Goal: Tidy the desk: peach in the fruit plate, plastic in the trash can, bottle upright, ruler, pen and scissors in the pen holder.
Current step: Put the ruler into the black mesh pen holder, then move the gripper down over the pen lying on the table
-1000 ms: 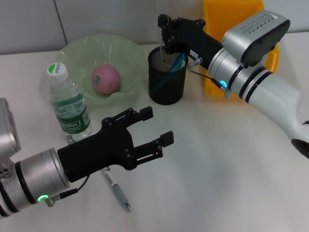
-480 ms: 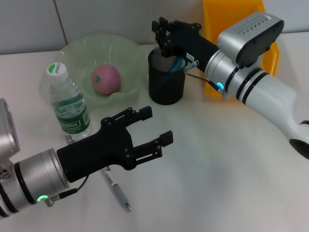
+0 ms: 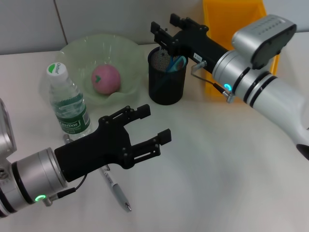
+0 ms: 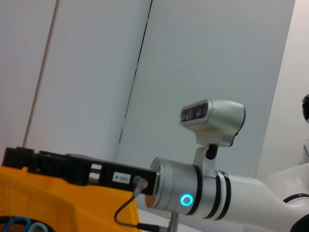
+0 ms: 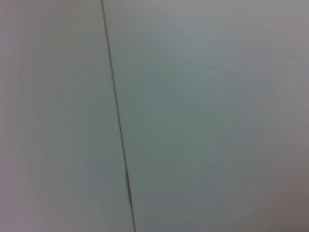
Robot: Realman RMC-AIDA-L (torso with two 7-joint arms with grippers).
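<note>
The black mesh pen holder [image 3: 166, 84] stands at the back centre with the blue scissors handles [image 3: 175, 63] sticking out of it. My right gripper [image 3: 165, 26] hovers just above and behind its rim, open and empty. The pen [image 3: 116, 189] lies on the table at the front left, partly under my left gripper [image 3: 151, 125], which is open and empty above it. The peach [image 3: 105, 79] lies in the green fruit plate [image 3: 79, 50]. The bottle [image 3: 68, 104] stands upright. I cannot make out the ruler or any plastic.
The yellow trash can [image 3: 231, 19] stands at the back right behind my right arm; it also shows in the left wrist view [image 4: 34, 198] with the scissors handles [image 4: 19, 225]. The right wrist view shows only the wall.
My right gripper has opened above the pen holder, and the scissors handles still show in the holder. My left arm has barely moved.
</note>
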